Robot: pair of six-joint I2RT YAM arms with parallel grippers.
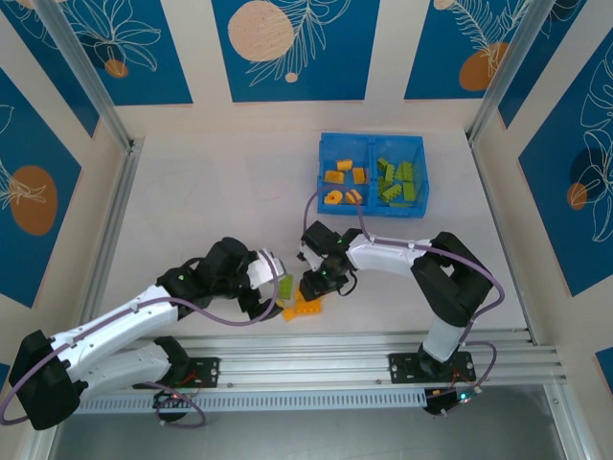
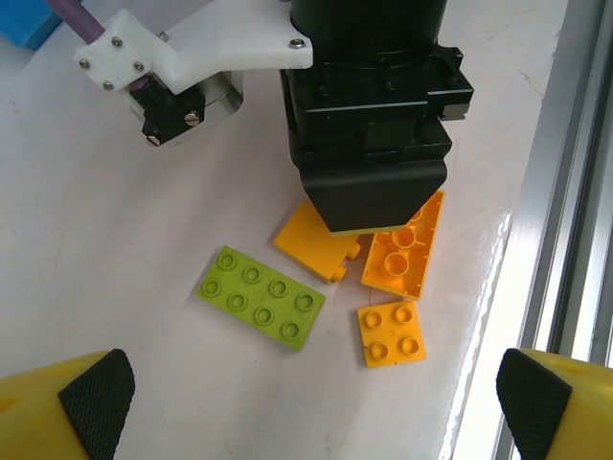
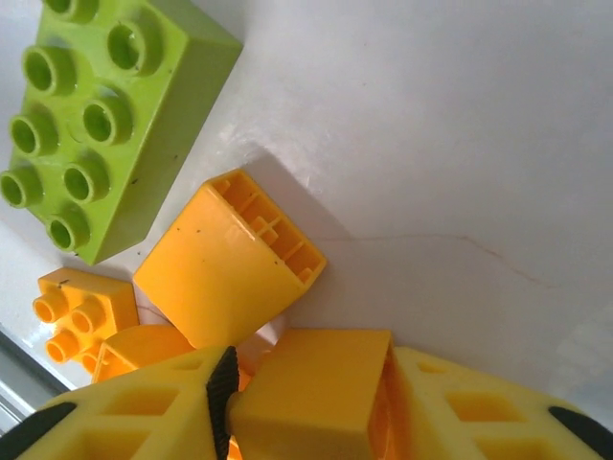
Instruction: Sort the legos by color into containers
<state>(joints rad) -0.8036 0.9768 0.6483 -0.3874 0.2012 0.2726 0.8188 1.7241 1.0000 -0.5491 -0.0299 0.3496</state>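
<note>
The right arm rises from its base at the near edge of the table (image 1: 192, 192), bends at the elbow and sends its forearm leftward, with the wrist tipped down so the right end effector (image 1: 314, 285) points at a small cluster of bricks near the front rail. Its yellow fingers (image 3: 144, 412) are drawn in narrow and press against both sides of an orange block (image 3: 306, 393), which sits squarely between them. Just beyond the fingertips a second orange brick (image 3: 230, 268) lies tipped on its side with its hollow underside showing, a green brick (image 3: 96, 115) lies flat, studs up, further off, and a small square orange brick (image 3: 81, 311) sits beside them. The left arm stretches low from the left corner toward the same spot, and the left end effector (image 2: 306, 422) hovers above the cluster with its fingers spread wide and nothing between them. The blue tray (image 1: 326, 144) stands well apart toward the back of the table, with orange pieces (image 1: 343, 177) in its left compartment and green pieces (image 1: 397, 182) in its right
</note>
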